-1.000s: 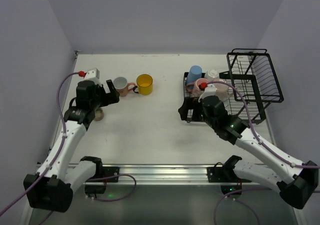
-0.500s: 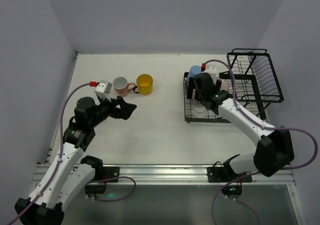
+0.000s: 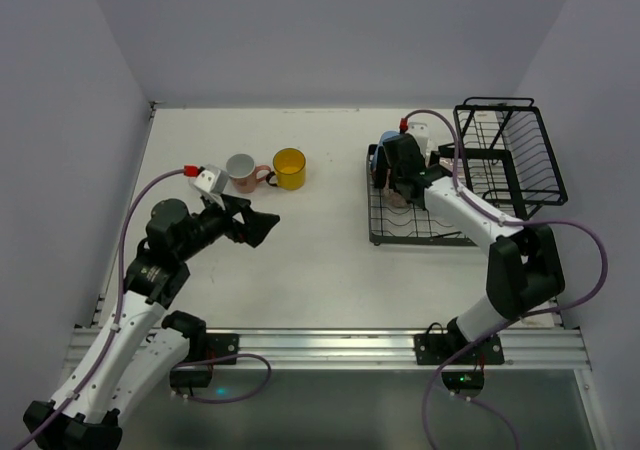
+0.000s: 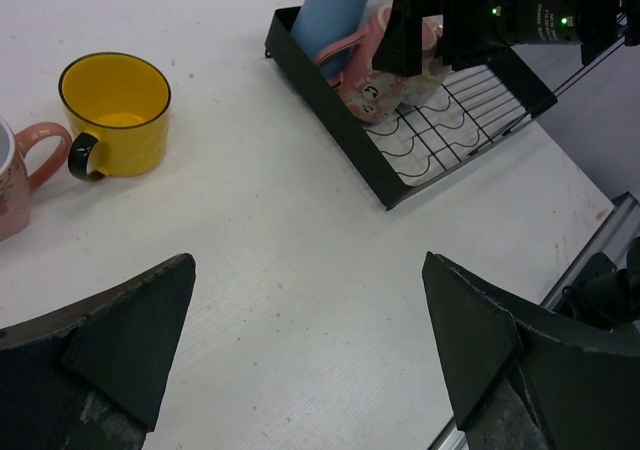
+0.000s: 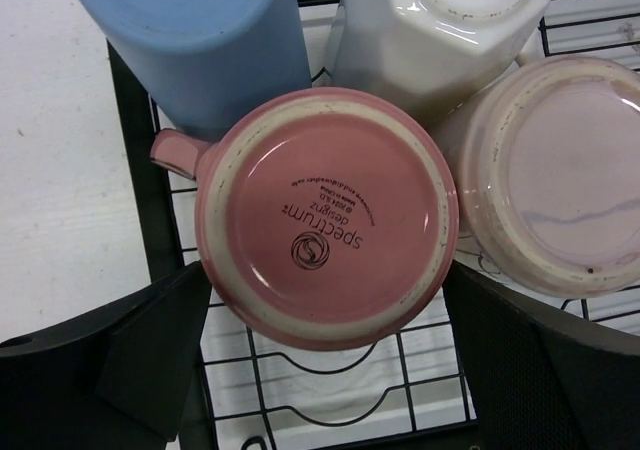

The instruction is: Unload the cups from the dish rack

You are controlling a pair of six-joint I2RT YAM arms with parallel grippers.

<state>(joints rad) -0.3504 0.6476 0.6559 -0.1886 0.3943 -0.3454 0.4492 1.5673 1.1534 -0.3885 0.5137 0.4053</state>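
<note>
Right arm has swung, over the last second, from the near corner of the rack up over the cups; left arm has pulled back from the two mugs on the surface and turned toward the centre.

Right end effector (image 5: 327, 270): fingers wide apart, gripping nothing, poised straight above an upturned pink mug (image 5: 325, 215). One finger shows on either side of the mug in the wrist view; contact cannot be judged.

Around the pink mug, all crowded together:
- blue tumbler (image 5: 195, 40), closed end up, on the far left, touching the mug's handle side
- white cup (image 5: 440, 30), base up, on the far side
- pale cup (image 5: 560, 170), base up, to the right and pressed against the pink mug

All four stand in the far left corner of the flat grid tray of the dish rack (image 3: 505, 205). The taller wire basket section adjoins the tray on the right.

Left end effector (image 4: 305, 320): fingers spread fully, nothing between them, hanging above bare surface (image 3: 320, 260) and aimed toward the rack.

Beyond it, well apart from the rack:
- yellow mug (image 4: 115, 110), upright, dark handle toward the left
- pink-handled mug (image 3: 240, 170), upright, pale inside, just beside the yellow one; its handle points at the yellow mug

Both mugs sit on the surface, left of centre, toward the far side.
</note>
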